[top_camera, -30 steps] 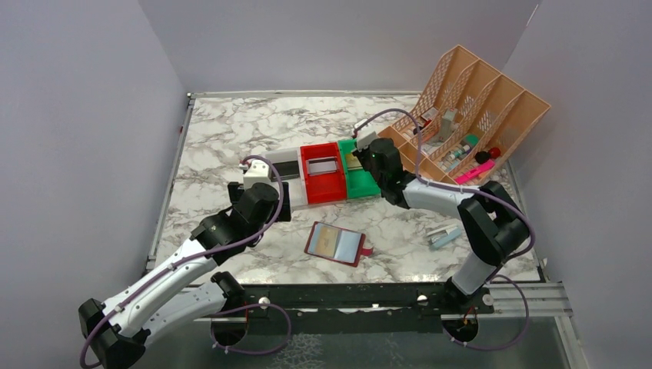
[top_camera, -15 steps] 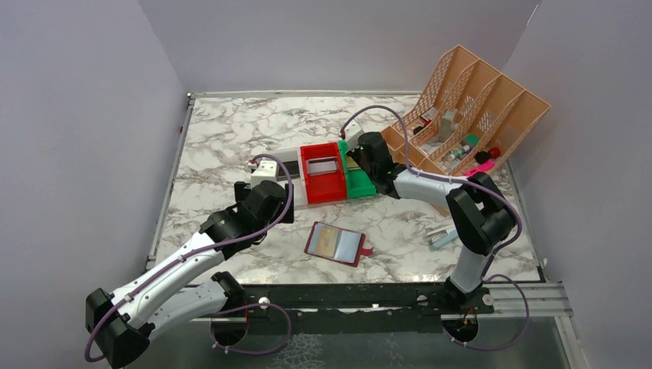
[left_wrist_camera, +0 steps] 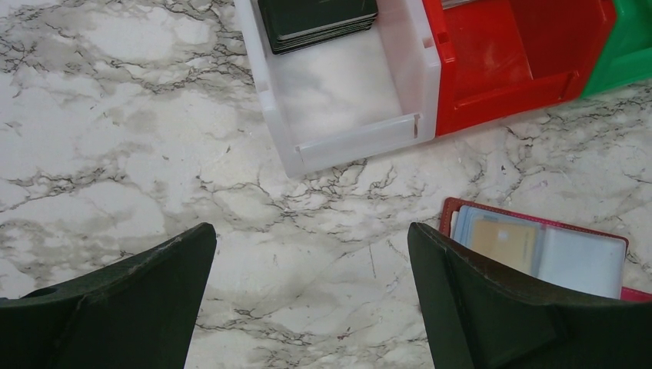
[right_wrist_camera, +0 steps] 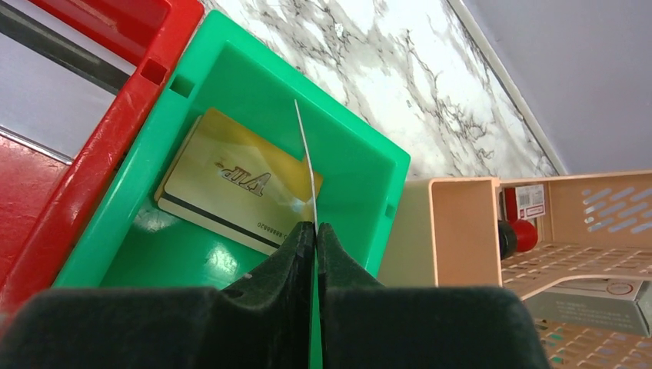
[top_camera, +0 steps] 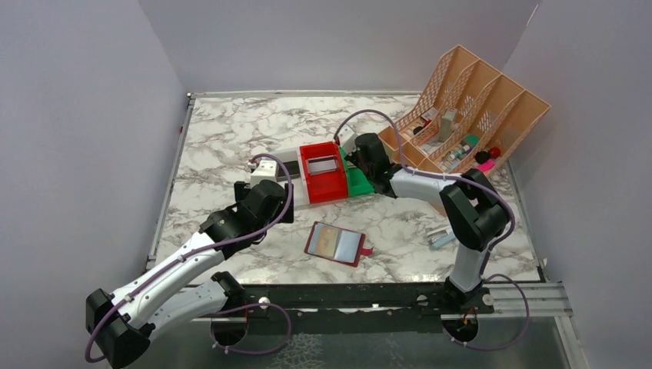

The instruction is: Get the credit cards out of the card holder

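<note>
My right arm (top_camera: 419, 184) stretches over the green bin (right_wrist_camera: 231, 69), right tool (right_wrist_camera: 314, 231) pinching a card (right_wrist_camera: 305, 165) edge-on; left tool (left_wrist_camera: 311, 231) spread above tabletop (left_wrist_camera: 115, 115)

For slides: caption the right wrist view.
Right tool pinches a thin card edge-on above the green bin holding a gold card.

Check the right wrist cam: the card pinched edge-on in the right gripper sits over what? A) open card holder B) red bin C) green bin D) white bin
C: in the right wrist view the right gripper pinches a thin card edge-on above the green bin, where a gold card lies flat.
</note>
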You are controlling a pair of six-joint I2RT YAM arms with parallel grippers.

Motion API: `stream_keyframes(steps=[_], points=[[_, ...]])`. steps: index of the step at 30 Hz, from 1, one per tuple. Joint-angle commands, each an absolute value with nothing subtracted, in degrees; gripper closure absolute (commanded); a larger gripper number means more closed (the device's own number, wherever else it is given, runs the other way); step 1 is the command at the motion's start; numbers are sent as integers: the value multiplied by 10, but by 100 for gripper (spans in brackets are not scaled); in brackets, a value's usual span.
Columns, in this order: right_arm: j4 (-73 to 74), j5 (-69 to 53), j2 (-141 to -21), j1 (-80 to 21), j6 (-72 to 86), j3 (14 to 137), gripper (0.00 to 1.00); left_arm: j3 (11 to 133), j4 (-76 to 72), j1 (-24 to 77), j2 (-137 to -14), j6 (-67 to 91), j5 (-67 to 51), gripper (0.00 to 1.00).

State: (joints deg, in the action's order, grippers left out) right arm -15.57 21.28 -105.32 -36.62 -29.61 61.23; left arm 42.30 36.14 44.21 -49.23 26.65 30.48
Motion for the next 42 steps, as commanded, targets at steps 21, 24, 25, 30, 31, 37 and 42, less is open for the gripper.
stream_keyframes(steps=[21, 24, 25, 30, 31, 37, 42], points=[[-391, 129, -1074, -365, -512, 495, 94, 427, 357, 438, -495, 257, 284, 1], [-403, 118, -1068, -365, -510, 486, 94, 427, 357, 437, -496, 257, 284, 1], [-406, 113, -1066, -365, -512, 485, 94, 427, 357, 438, -496, 256, 284, 1], [-413, 114, -1085, -365, -527, 502, 93, 427, 358, 437, -497, 256, 281, 1], [-412, 120, -1092, -365, -527, 509, 93, 428, 357, 437, -498, 256, 281, 1], [-388, 137, -1112, -365, -522, 528, 90, 427, 357, 438, -496, 256, 282, 1], [-344, 134, -1107, -365, -501, 537, 74, 428, 357, 437, -497, 255, 281, 1]])
